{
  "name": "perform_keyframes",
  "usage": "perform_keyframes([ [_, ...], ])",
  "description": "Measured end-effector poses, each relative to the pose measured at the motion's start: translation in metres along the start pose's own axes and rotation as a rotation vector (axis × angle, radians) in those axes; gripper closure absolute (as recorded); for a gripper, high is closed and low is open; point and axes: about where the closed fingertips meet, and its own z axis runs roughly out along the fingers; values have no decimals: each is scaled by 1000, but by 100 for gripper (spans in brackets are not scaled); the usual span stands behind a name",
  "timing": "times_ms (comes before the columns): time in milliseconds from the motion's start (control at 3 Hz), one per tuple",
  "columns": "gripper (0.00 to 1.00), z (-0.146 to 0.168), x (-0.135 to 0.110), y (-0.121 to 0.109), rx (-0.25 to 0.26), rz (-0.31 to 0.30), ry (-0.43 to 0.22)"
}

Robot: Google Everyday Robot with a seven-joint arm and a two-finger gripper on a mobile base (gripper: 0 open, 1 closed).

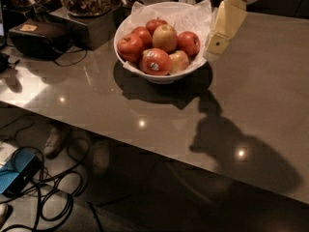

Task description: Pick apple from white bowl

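The pincer sits upper right, apparently just beside the white bowl rim. Its opening cannot be told. The apple rests in the bowl
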Motion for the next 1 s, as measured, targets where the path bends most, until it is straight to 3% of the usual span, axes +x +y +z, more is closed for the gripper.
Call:
perform_keyframes([
  [333, 0, 2, -1, -5, 6, 17, -18],
  [667, 0, 8, -5, -23, -6, 94, -46],
  [1000, 17, 11, -11, -43, -11, 162, -67],
])
